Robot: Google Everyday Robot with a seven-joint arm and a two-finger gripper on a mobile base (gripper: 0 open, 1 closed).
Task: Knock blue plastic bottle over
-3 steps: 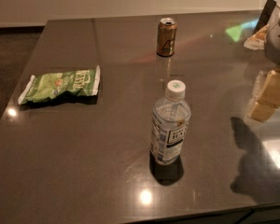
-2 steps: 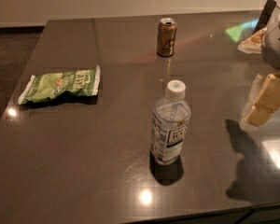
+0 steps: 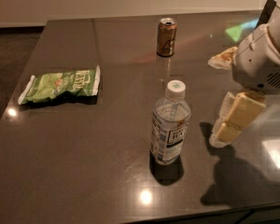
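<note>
Claw [image 3: 220, 138] at the right of the scene, slanting down and to the left from the robot's white arm housing [image 3: 266, 55], with its pale cream tip low over the worktop [image 3: 84, 167]. The claw is open; nothing is seen gripped in it. Its dark shadow falls on the worktop just below and to the right.

Blue plastic bottle [image 3: 170, 125] just left of the claw, apart from it and not touched. The bottle stands upright near the front middle of the worktop, white cap on top, white-and-dark-blue label around its lower body, clear bluish wall above.

Brown-gold drink can [image 3: 166, 37] upright toward the far edge, well behind the bottle and roughly in line with it. The pale tan piece right of the can is the claw's upper finger, held up off the worktop.

Green snack bag [image 3: 60, 85] lying flat on the left side, well apart from the bottle and the can.

Worktop dark grey and glossy, with bright light spots reflected at the front and left.
</note>
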